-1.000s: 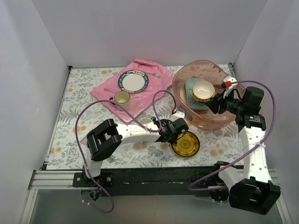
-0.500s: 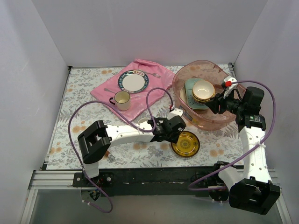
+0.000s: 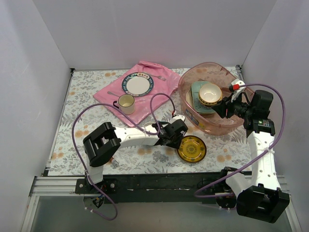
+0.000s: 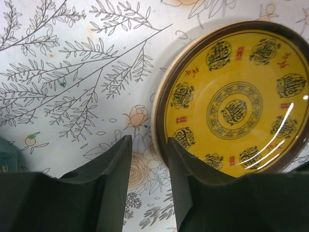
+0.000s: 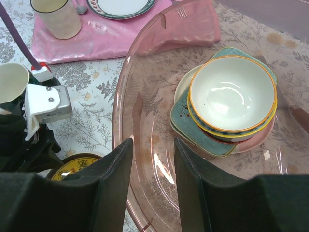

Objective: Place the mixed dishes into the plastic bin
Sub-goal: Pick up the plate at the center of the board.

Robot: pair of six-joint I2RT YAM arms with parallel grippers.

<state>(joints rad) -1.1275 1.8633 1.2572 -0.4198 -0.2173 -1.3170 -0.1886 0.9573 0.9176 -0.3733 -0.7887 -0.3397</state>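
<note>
1. Yellow dark-rimmed plate (image 3: 191,149): nearest to us, flat on the floral surface (image 3: 96,140), outside the plastic bin (image 3: 212,126) and just short of its near wall.

2. Left tool (image 3: 175,134): at that plate's left edge. Only the left wrist view gives its state. The fingers (image 4: 108,183) stand apart, one over bare surface and the other over the plate's rim, with nothing clamped.

3. Cream cup (image 5: 9,82): upright beside the left arm (image 5: 46,104). We find it in the right wrist view and, partly hidden, from overhead.

4. Right tool (image 3: 226,110): over the bin's inside, beside the bowls. Its fingers (image 5: 111,188) are parted. They clamp nothing.

5. Bin contents: from overhead we see a single stack. The right wrist view separates it into a cream bowl (image 5: 231,94), nested in a second bowl (image 5: 273,108) that shows only its rim. Both rest on the pale green tray (image 5: 186,118), which lies on a pink-and-cream plate (image 5: 256,145).

6. Pink cloth (image 3: 154,72): farthest, left of the bin. It carries a cream mug (image 3: 126,103) at its near edge and a blue-rimmed plate (image 3: 137,84) beyond.
</note>
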